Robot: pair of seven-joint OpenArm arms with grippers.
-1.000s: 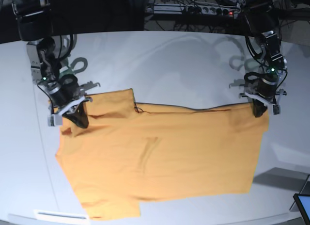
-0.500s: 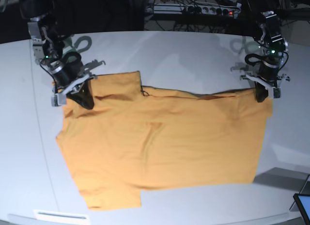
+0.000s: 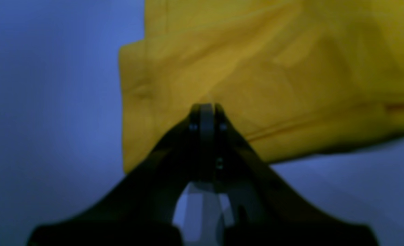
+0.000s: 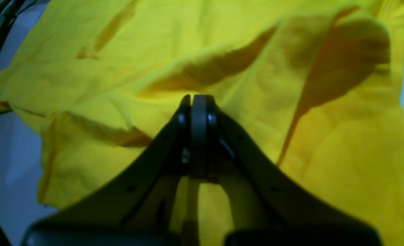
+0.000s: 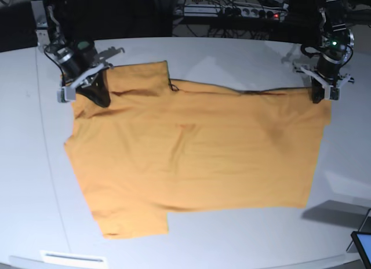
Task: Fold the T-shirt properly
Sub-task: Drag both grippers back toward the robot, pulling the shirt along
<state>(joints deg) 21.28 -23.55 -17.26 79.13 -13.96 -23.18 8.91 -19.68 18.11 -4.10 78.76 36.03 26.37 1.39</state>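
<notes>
The orange-yellow T-shirt (image 5: 191, 159) lies spread on the pale table (image 5: 232, 57), collar and one sleeve toward the left, the other sleeve at the front left. My right gripper (image 5: 99, 100) is shut on the shirt's far left corner by the sleeve; in the right wrist view its closed tips (image 4: 196, 99) pinch wrinkled cloth (image 4: 154, 51). At the far right corner my left gripper (image 5: 317, 98) is shut on the hem. The left wrist view has its tips (image 3: 205, 108) pressed together on the cloth's edge (image 3: 273, 68). The far edge runs taut between both grippers.
A power strip (image 5: 243, 13) and cables lie behind the table's back edge. A dark screen corner (image 5: 362, 246) sits at the front right. A white label strip (image 5: 72, 258) lies along the front left rim.
Both grippers have moved toward the back of the table, still shut, dragging the shirt's far edge with them. The shirt has slid back and lies flatter.
</notes>
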